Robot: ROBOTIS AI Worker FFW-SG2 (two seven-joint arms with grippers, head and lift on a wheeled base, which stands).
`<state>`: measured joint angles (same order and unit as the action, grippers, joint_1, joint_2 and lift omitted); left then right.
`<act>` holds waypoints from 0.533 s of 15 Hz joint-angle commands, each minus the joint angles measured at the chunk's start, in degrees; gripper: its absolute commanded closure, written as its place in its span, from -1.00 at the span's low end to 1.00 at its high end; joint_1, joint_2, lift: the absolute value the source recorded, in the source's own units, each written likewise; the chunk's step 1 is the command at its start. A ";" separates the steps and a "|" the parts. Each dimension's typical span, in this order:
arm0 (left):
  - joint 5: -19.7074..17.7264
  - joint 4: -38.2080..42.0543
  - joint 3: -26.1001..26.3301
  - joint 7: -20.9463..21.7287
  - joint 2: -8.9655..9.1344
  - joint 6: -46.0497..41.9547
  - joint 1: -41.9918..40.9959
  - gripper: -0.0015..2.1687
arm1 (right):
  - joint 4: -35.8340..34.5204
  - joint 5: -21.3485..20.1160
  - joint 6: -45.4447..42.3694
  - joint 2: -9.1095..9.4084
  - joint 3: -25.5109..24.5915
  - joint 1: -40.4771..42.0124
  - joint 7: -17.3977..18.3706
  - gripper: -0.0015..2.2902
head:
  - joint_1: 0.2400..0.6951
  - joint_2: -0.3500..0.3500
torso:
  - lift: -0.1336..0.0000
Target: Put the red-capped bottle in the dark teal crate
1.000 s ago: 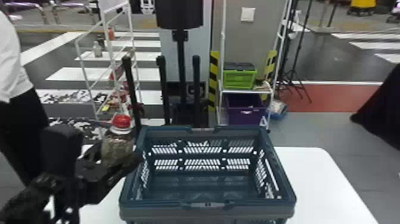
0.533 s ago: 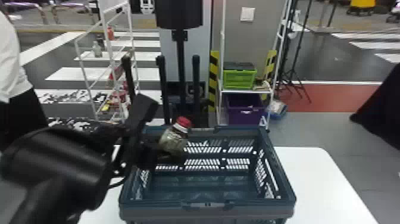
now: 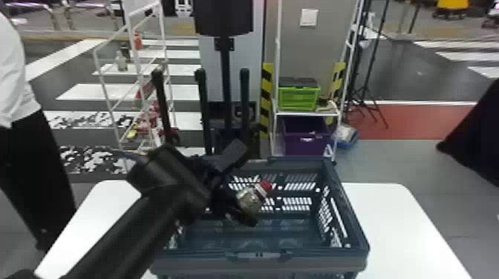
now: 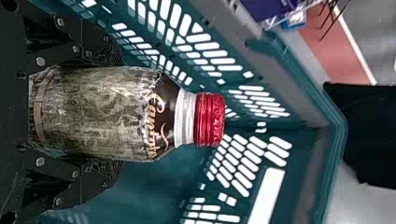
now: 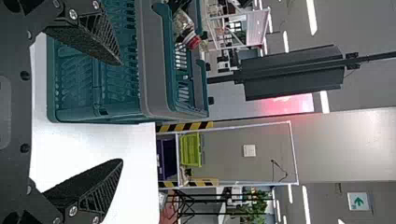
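Observation:
Over the left part of the dark teal crate (image 3: 260, 256), my left gripper (image 3: 241, 202) is shut on the red-capped bottle (image 3: 250, 200), which tilts with its cap up and to the right. Seen from the left wrist, the gripper (image 4: 114, 114) has a finger on either side of the bottle (image 4: 102, 112), cap pointing away from the palm, crate walls (image 4: 336, 140) around it. In the right wrist view my right gripper (image 5: 121, 112) stands open with nothing between its fingers, beside the crate (image 5: 154, 60); the bottle (image 5: 184, 28) shows farther off at the crate's rim.
The crate stands on a white table (image 3: 401, 230), with bare tabletop to its right and left. Behind are a white rack (image 3: 107, 79), a black stand (image 3: 224, 66), and shelves with a green crate (image 3: 299, 98) and a purple bin (image 3: 304, 139).
My left arm has swung right from beside the crate, carrying the bottle over it. The bottle has gone from upright to tilted and sits lower.

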<state>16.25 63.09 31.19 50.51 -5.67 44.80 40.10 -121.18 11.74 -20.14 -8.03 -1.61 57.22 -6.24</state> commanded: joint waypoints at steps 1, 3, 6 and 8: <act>3.26 -9.31 1.95 0.20 2.33 -7.05 2.18 0.76 | 0.16 -0.05 -0.47 0.12 0.12 0.00 0.00 -0.87 | 0.14 0.00 | 1.00; 5.81 -13.26 2.56 0.20 3.39 -9.16 2.79 0.76 | 0.07 -0.05 -0.64 0.12 0.12 0.00 0.00 -0.87 | 0.14 0.00 | 1.00; 7.13 -15.63 3.53 -0.15 3.65 -9.69 3.06 0.74 | 0.07 -0.14 -1.17 0.12 0.29 0.09 0.00 -0.87 | 0.14 0.00 | 1.00; 7.13 -15.72 3.53 -0.77 3.56 -9.51 2.97 0.53 | 0.24 -0.23 -1.70 0.12 0.47 0.35 0.00 -0.87 | 0.14 0.00 | 1.00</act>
<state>23.29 47.51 34.68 49.87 -2.07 35.18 43.14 -121.06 11.57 -21.35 -7.91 -1.25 57.35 -6.24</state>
